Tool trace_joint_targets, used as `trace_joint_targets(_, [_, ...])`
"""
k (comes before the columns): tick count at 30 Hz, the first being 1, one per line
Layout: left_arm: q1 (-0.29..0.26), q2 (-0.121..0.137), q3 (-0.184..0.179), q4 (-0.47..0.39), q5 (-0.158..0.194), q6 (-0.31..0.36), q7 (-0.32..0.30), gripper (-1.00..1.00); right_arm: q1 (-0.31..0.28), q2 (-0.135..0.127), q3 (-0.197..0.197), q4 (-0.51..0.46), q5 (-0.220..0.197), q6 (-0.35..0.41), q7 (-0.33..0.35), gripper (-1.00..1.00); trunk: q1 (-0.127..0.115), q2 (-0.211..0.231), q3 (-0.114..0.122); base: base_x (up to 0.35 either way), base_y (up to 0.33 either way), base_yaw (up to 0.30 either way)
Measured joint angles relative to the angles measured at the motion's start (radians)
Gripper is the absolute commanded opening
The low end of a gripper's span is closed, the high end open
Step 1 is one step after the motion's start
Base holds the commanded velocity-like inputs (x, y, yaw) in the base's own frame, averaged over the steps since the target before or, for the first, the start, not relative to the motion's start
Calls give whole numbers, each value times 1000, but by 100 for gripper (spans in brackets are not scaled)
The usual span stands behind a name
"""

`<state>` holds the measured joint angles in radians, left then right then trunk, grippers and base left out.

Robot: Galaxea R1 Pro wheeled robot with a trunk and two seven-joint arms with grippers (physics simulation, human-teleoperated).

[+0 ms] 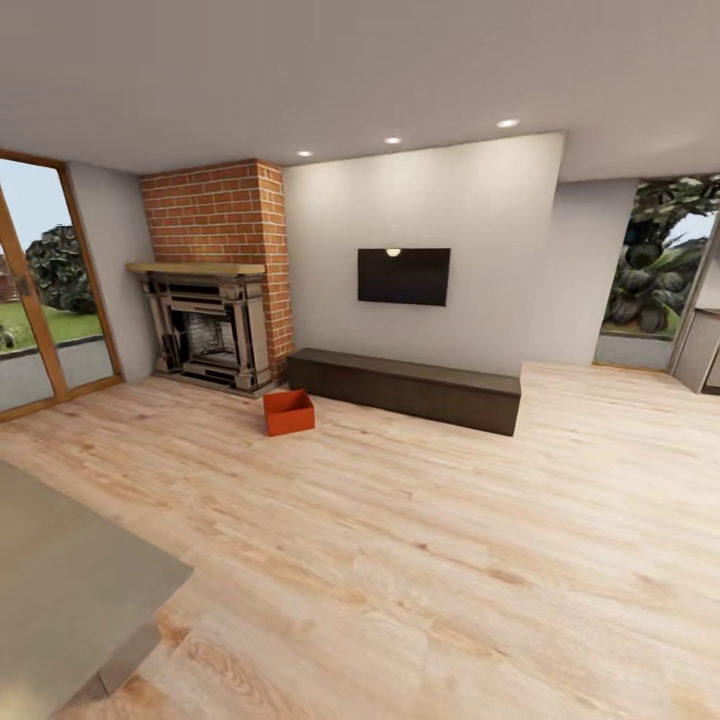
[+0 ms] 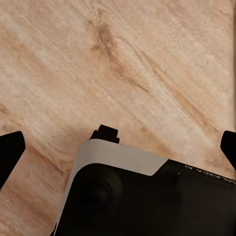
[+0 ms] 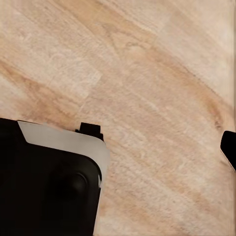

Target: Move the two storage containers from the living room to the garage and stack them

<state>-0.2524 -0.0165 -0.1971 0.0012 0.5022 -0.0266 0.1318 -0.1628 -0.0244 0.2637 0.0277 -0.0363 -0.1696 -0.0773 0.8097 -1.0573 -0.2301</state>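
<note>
Head view, target: one storage container (image 1: 289, 412) sits on the light wood-plank floor (image 1: 420, 560) of the living room, far ahead of you and a little to your left, well apart from the robot.
Head view, surroundings: it lies between the brick fireplace (image 1: 215, 300) and the low dark TV bench (image 1: 410, 388), just off the bench's left end.
Head view, long axis: you look to face a corner of the bin, so its longer sides run oblique to your line of approach; at this range you cannot be sure.
Head view, second container: you have no place for it from here.
Left wrist view: the left end effector (image 2: 118, 147) hangs over bare planks, dark fingers spread to either edge, released and empty.
Right wrist view: for the right end effector (image 3: 231, 147) one finger shows at the edge; you cannot tell its state.
Nearer arm: judged from the bin's leftward offset, the left; drive closer first.
</note>
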Motion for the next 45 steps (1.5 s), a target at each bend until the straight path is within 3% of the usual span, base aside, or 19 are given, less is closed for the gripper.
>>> trace_joint_targets(45, [0, 1, 0, 0, 0, 0, 0, 100, 0, 0, 3, 0, 0, 0, -1, 100, 0, 0, 0, 323, 0, 0])
